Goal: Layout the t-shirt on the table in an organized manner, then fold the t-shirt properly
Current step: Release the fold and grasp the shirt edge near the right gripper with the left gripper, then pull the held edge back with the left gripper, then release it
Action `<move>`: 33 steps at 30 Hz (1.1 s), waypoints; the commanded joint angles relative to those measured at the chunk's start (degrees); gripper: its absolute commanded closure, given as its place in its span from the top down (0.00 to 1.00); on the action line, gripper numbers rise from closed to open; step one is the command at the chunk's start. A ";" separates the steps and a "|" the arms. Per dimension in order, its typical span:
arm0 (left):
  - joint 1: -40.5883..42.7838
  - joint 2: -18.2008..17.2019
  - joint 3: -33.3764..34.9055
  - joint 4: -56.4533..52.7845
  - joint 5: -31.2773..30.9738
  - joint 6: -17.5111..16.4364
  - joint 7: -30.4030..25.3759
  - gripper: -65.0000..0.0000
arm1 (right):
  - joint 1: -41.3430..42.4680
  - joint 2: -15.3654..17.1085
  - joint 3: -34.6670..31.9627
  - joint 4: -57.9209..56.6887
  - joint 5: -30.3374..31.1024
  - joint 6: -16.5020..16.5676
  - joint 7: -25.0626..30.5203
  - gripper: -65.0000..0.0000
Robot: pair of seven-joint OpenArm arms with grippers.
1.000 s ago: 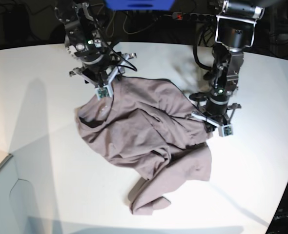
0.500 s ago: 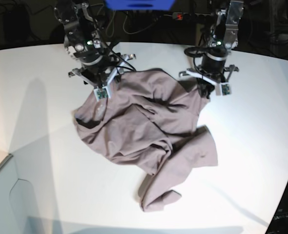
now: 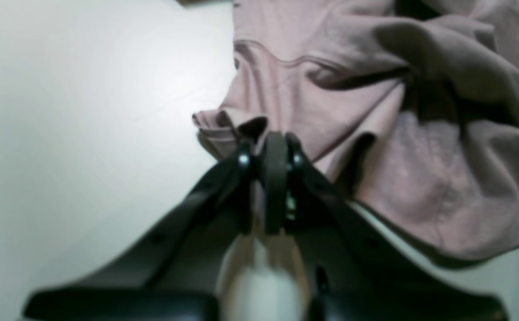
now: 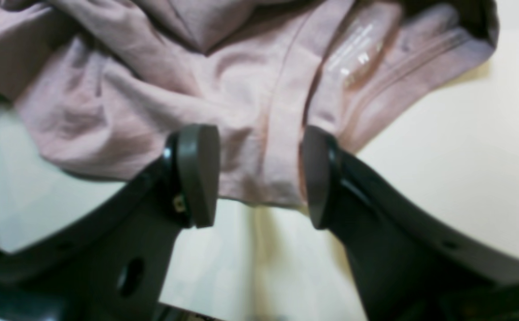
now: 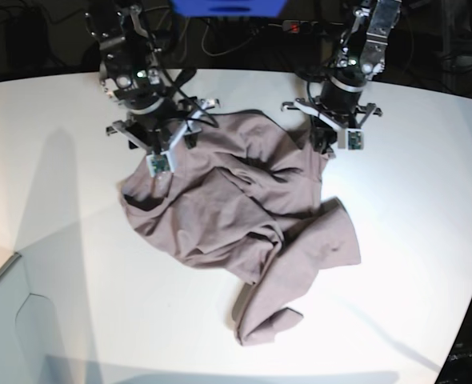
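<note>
Change since before: the left gripper [image 5: 330, 144] is now sitting at the far side of the counter [image 5: 412, 208], much farther back than a second ago, and it is dragging the t-shirt [image 5: 236, 216] with it. The shirt's lower flap is lying farther to the right now. The right gripper [image 5: 162, 154] is spreading its jaws wider than before.

Left gripper: in the left wrist view the left gripper [image 3: 270, 147] is pinching a folded hem of the t-shirt [image 3: 375, 133], with its jaws squeezed together on the cloth.

Right gripper: in the right wrist view the right gripper [image 4: 259, 174] is standing with its jaws wide apart. A seamed edge of the t-shirt [image 4: 224, 98] is lying between the pads [image 4: 197, 174], and I cannot tell if they are touching it.

T-shirt: it is lying crumpled in the middle of the counter, with one end trailing toward the near edge.

Room: the t-shirt's top edge is sitting near the far rim of the counter. White counter is showing wide on the left, the right and the near side.
</note>
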State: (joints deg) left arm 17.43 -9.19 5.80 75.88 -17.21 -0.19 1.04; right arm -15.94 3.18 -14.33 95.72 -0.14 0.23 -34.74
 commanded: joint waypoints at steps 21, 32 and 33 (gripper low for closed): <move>0.55 -3.51 6.28 1.27 0.03 -0.30 -1.52 0.00 | 0.96 0.03 2.77 -4.07 -0.17 -0.10 1.12 0.49; 0.55 -3.78 6.46 1.27 0.03 -10.32 -0.99 0.01 | 2.01 0.12 4.09 -8.03 -0.17 -0.10 1.12 0.49; 0.55 -3.78 6.46 1.27 0.03 -10.32 -0.99 0.03 | 2.01 0.12 4.09 -8.21 -0.17 -0.10 1.12 0.49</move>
State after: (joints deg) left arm 18.09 -12.73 12.32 76.18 -17.02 -10.17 1.08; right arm -14.15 3.18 -10.24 86.94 -0.58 0.23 -33.82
